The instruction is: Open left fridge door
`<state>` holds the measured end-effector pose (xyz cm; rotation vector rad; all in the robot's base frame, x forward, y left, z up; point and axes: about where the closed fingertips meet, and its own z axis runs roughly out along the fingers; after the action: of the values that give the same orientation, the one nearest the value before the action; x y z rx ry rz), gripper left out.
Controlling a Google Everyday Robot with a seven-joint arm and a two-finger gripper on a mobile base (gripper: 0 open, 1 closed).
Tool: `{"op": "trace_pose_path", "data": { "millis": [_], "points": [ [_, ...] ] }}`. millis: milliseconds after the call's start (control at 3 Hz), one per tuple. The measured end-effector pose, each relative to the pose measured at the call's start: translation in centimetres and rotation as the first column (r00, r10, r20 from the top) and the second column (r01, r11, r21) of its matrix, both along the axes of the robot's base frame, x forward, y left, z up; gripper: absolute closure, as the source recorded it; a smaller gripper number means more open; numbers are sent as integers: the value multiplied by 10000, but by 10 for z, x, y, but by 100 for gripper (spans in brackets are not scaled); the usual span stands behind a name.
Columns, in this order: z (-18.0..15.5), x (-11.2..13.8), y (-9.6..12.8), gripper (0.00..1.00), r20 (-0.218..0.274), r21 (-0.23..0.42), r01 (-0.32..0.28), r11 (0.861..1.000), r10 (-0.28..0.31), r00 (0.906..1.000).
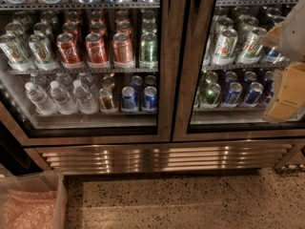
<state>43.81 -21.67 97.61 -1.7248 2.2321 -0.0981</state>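
The left fridge door [164, 56] is a tall glass door with a brushed steel frame. It fills the left and middle of the camera view. Through its glass I see red cola cans [97, 49], silver-green cans and clear water bottles [59, 97]. It appears to sit flush against the centre post. My gripper [286, 97] shows as a pale yellow-beige shape at the right edge, in front of the right fridge door [190, 80]. It is well to the right of the left door and not touching it.
The right door shows silver-green and blue cans [233, 92]. A steel vent grille [162, 156] runs below both doors. A speckled floor [190, 199] lies in front. A clear plastic bin [28, 204] with pinkish contents stands at the bottom left.
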Motion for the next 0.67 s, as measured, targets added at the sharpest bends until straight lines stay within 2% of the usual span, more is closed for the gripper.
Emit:
{"op": "trace_pose_path", "data": {
  "millis": [333, 667],
  "points": [
    [2, 1, 2, 0, 117, 123, 82, 9999, -84, 9999],
    [11, 13, 19, 0, 167, 1002, 18, 9950, -35, 9999]
  ]
}}
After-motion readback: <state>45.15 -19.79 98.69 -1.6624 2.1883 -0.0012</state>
